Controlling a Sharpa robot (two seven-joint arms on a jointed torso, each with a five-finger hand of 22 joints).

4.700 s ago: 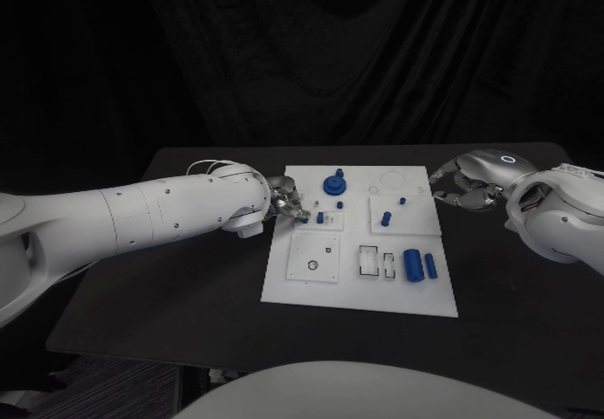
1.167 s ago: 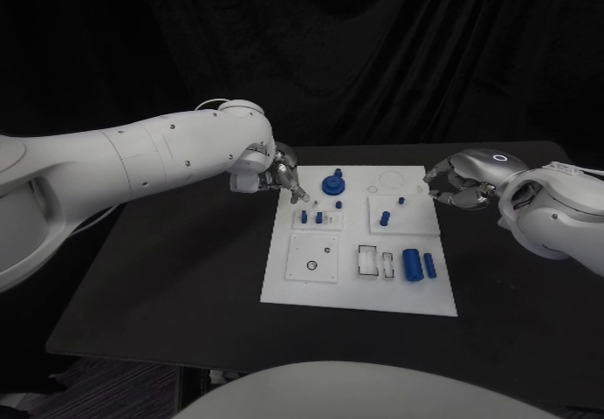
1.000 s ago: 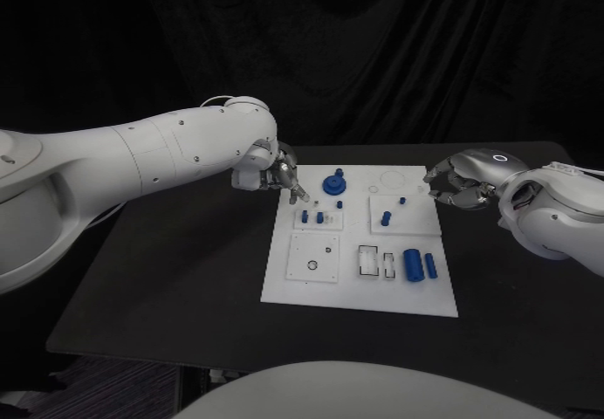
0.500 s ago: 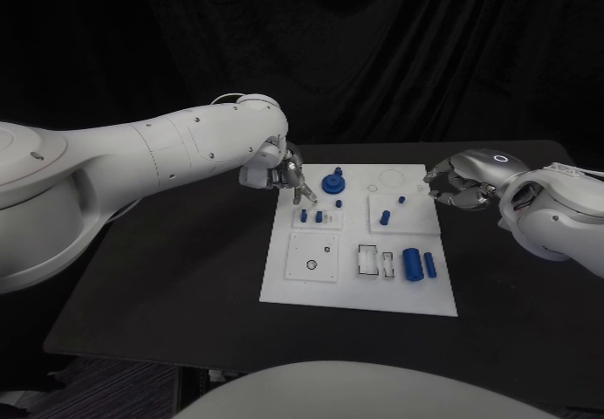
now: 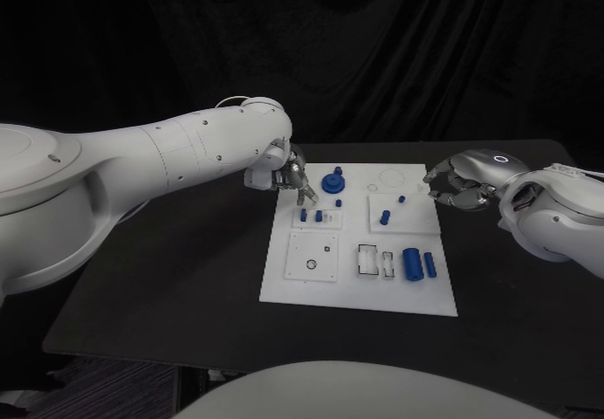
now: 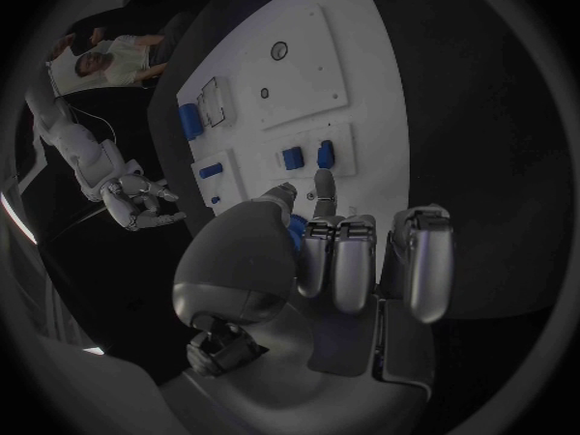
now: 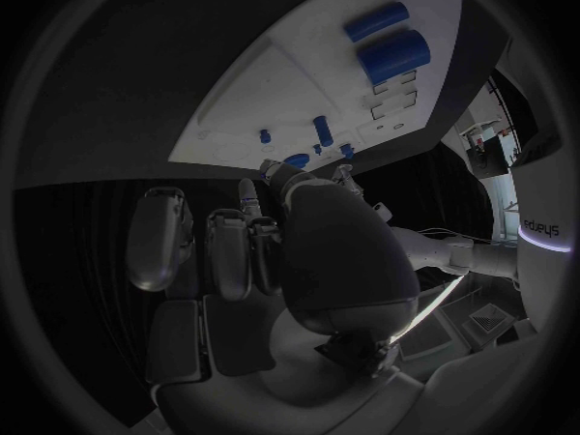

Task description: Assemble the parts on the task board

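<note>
My left hand (image 5: 288,177) empty above the flat white task board's (image 5: 359,292) far-left corner, right hand (image 5: 456,189) curled, holding nothing, matte black worktop (image 5: 176,288).

The left arm (image 5: 139,166) reaches in over the table, its wrist bent so that the left hand (image 5: 288,177) hangs over the far left corner of the board (image 5: 359,292). Its fingers (image 6: 334,261) lie close together and point down at the board, with nothing seen between the thumb and a finger. The right arm (image 5: 560,214) is folded in just beside the board's far right edge. The right hand (image 5: 456,188) hovers there off the board, its fingers (image 7: 230,251) curled in side by side with nothing seen in them.
</note>
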